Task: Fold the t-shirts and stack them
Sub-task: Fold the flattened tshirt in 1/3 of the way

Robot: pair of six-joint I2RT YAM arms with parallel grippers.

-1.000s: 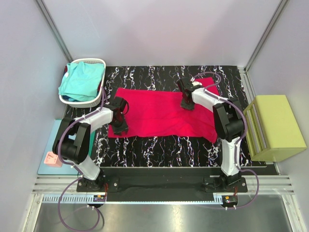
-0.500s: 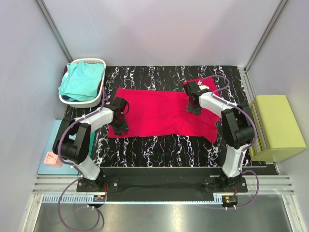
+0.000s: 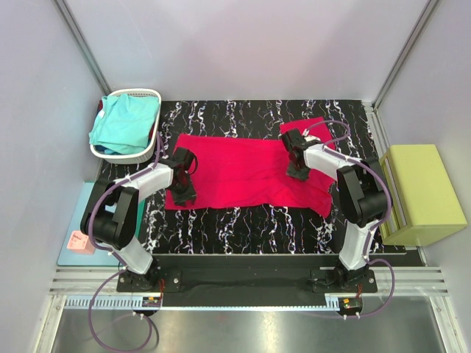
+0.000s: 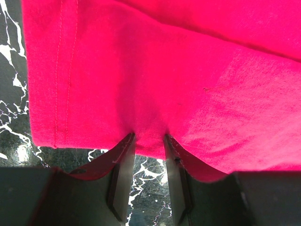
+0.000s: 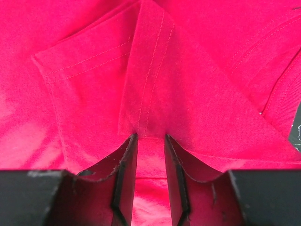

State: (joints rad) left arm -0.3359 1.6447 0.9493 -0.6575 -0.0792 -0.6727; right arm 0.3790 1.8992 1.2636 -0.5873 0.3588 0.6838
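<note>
Lying on the marbled table (image 3: pixel 243 220), the crimson t-shirt (image 3: pixel 246 170) has the left gripper's parted fingers over its hem and the right gripper's over a seam fold. The turquoise t-shirt (image 3: pixel 124 123) is sitting in a white basket (image 3: pixel 136 93).

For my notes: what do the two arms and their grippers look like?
Both the left arm and right arm have white links with black joints and black bases. A purple cable loops along each. The left gripper and right gripper have flat, dark, blade-like fingers.
</note>
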